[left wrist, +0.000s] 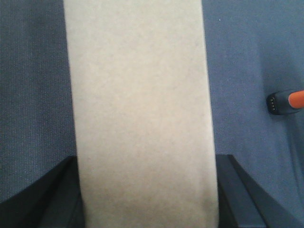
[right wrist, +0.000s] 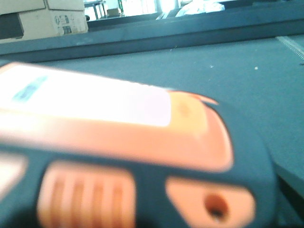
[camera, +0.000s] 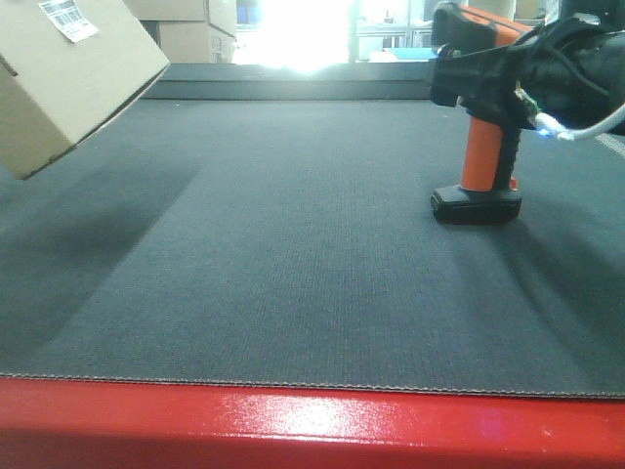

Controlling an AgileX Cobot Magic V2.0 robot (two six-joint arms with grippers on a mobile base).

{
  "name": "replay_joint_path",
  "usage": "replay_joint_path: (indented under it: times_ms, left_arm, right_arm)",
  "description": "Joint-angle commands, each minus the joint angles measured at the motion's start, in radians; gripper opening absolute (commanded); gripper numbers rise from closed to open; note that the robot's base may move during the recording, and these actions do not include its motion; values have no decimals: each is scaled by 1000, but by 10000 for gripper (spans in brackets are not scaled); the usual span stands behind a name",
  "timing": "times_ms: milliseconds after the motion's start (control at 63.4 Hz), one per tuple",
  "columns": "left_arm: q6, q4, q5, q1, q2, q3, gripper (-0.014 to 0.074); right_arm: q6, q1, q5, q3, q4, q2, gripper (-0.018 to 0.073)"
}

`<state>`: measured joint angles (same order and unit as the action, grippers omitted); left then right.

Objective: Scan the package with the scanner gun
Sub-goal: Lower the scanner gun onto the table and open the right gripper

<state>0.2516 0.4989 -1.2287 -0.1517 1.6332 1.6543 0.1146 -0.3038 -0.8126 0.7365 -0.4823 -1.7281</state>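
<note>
L claw (left wrist: 149,161) has the package (left wrist: 140,104) clamped btwn its two dark fingers (left wrist: 45,197), one on each side. Plain cardboard fills the gap straight up the middle of the wrist view. From the front, the package (camera: 68,83) hangs up in the air, tilted w/ one corner down. It's clear of the grey mat (camera: 293,264) & throws a soft shadow on it. The white barcode label (camera: 68,18) is on the upper face, cut off by the frame edge.

Seen from L claw, the scanner gun (left wrist: 285,101) is well off to the claw's right & apart from the package. Only its black base & a bit of orange handle show at the edge.

R claw (camera: 552,73) is up at the black head of the scanner gun (camera: 479,127). It's black on black, so can't tell if the jaws are closed on it or just around it. Below the claw the orange handle drops upright to the flat black base, which looks to sit on the mat, tho contact isn't certain. A small blue light (camera: 543,122) glows just under the claw & a white cable (camera: 598,127) runs off beside it. R wrist cam is pressed close to the scanner gun (right wrist: 142,156): blurry orange & dark body w/ a glare-white patch on top.

Past both claws, at the far end, are cardboard boxes (camera: 186,24) & bright window glare. A red rail (camera: 293,420) runs along the near edge.
</note>
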Motion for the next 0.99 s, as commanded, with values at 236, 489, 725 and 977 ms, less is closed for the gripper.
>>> replay_joint_path:
  times_ms: [236, 489, 725, 977]
  left_arm:
    - [0, 14, 8, -5, -11, 3, -111]
    - [0, -14, 8, 0, -11, 3, -111]
    - [-33, -288, 8, 107, -8, 3, -111]
    - [-173, -528, 66, 186, 43, 3, -111]
  right_arm:
    - [10, 5, 150, -26, 13, 108, 559]
    - [10, 5, 157, -143, -2, 187, 559]
    - [10, 5, 241, -234, -2, 305, 559]
    - [12, 5, 451, -241, -2, 495, 487]
